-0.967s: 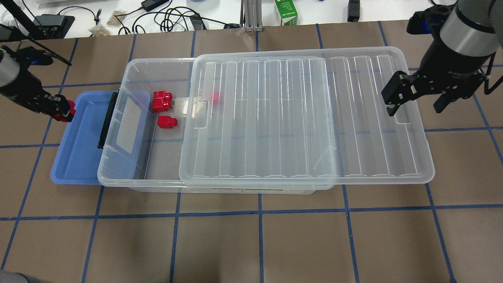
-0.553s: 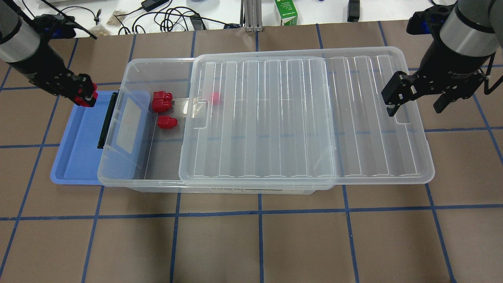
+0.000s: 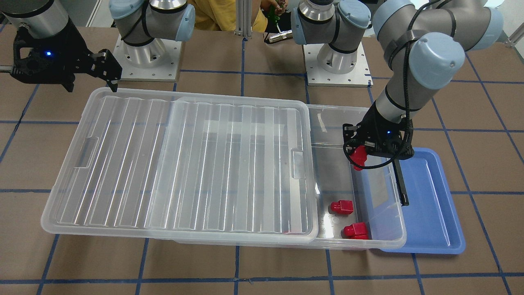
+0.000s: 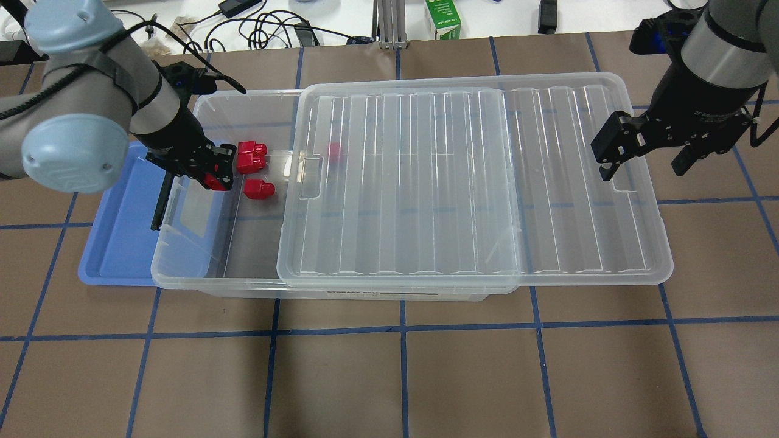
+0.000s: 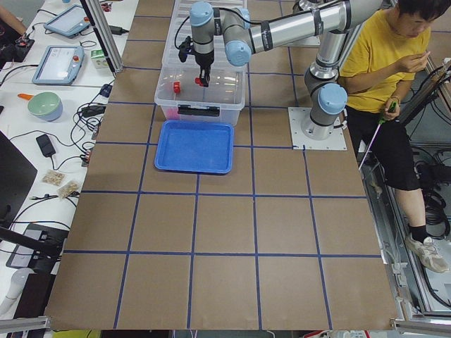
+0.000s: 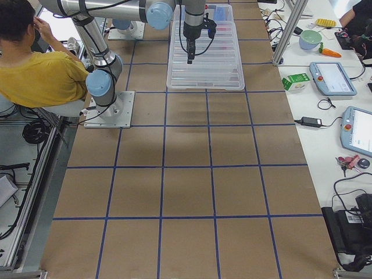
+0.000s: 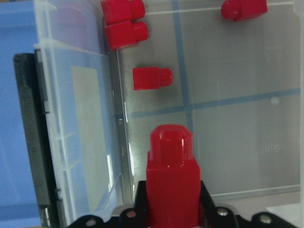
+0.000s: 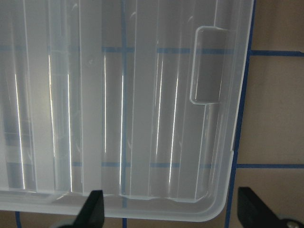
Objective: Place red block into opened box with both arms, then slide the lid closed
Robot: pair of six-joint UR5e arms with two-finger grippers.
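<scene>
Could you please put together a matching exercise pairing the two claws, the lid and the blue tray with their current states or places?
1. left claw
2. right claw
3. lid
4. blue tray

A. beside the box's latch end
B. open, near the lid's end
C. shut on a red block
D. covers part of the box

Pairs: 1-C, 2-B, 3-D, 4-A

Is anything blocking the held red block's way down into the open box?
Nothing visible. The left gripper holds the red block over the uncovered end of the box; the lid covers only the rest, and the loose blocks lie aside.
</scene>
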